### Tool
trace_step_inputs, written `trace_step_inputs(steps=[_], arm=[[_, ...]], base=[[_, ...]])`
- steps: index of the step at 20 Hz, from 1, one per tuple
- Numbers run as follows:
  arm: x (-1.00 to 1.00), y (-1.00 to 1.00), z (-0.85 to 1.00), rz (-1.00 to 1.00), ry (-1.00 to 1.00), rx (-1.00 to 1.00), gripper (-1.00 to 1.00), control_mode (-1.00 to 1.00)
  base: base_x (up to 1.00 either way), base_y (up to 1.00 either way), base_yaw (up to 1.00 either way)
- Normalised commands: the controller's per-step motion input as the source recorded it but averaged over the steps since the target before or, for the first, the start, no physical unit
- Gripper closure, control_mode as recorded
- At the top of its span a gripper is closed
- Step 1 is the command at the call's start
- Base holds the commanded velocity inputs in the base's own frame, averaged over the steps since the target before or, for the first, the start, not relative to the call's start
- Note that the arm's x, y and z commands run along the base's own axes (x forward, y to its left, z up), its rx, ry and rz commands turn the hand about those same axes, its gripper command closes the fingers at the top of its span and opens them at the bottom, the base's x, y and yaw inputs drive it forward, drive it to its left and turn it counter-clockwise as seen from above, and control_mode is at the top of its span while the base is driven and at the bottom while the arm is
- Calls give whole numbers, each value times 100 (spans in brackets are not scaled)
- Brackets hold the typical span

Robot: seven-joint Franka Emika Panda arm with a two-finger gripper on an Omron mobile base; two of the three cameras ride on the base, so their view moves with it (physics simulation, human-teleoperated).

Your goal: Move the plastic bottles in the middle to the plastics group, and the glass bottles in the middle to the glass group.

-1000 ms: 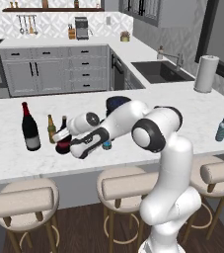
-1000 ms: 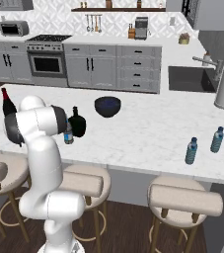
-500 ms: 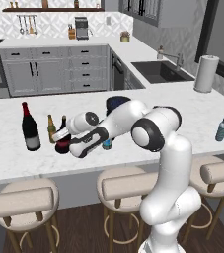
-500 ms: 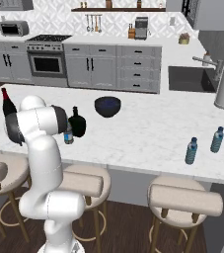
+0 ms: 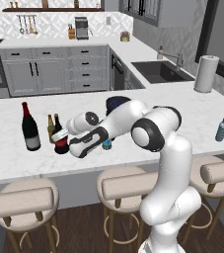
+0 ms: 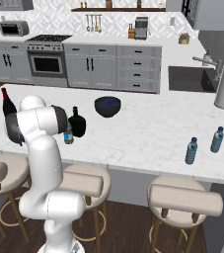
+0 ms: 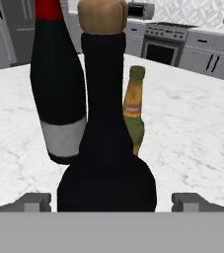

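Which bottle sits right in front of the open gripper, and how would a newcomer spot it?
On the white marble island counter, look to the cluster at its left end beside the tall wine bottle and the slim amber bottle. The squat dark bottle stands upright between the gripper's spread fingertips. Its round belly, narrow neck and tan cork stopper set it apart.

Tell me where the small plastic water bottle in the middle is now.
In the right base view, the plastic water bottle stands on the counter, just left of the squat black bottle.
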Motion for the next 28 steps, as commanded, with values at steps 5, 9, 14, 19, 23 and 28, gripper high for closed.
trace_step_inputs(steps=[5,9,14,19,23,28], arm=[[-11,-22,59,-2,5,0,-100,-100],[-2,-46,100,-2,13,1,-100,-100],[-10,-75,84,-2,17,0,-100,-100],[-2,-100,82,-6,18,0,-100,-100],[0,-100,84,-7,25,0,-100,-100],[-9,-72,29,-1,23,-6,-100,-100]], base=[[0,0,0],[0,0,0],[0,0,0],[0,0,0],[0,0,0],[0,0,0]])
